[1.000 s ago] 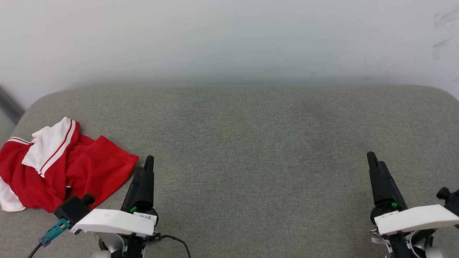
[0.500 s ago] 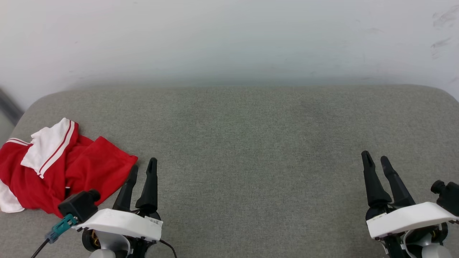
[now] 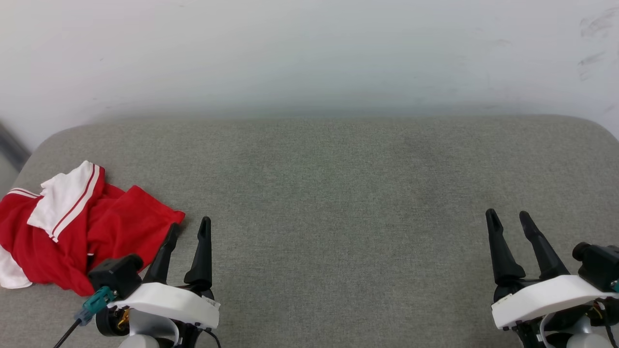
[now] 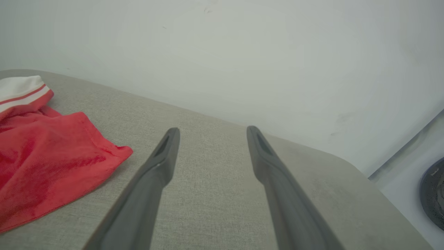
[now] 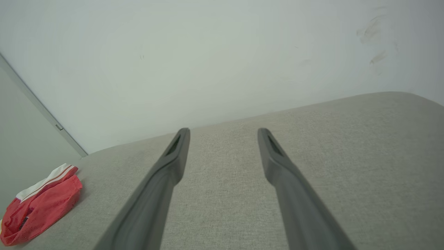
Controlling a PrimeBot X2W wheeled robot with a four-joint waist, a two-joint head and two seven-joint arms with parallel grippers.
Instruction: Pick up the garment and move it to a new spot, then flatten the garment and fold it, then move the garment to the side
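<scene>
A grey fabric-covered surface with rounded corners is meeting a white wall, which is showing dark scuff marks (upper right, head view).

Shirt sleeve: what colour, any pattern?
White sleeve with thin red stripes near its edge, on a red shirt. Head view shows it best.

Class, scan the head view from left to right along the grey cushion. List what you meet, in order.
garment → left gripper, open → bare cushion → right gripper, open
</scene>
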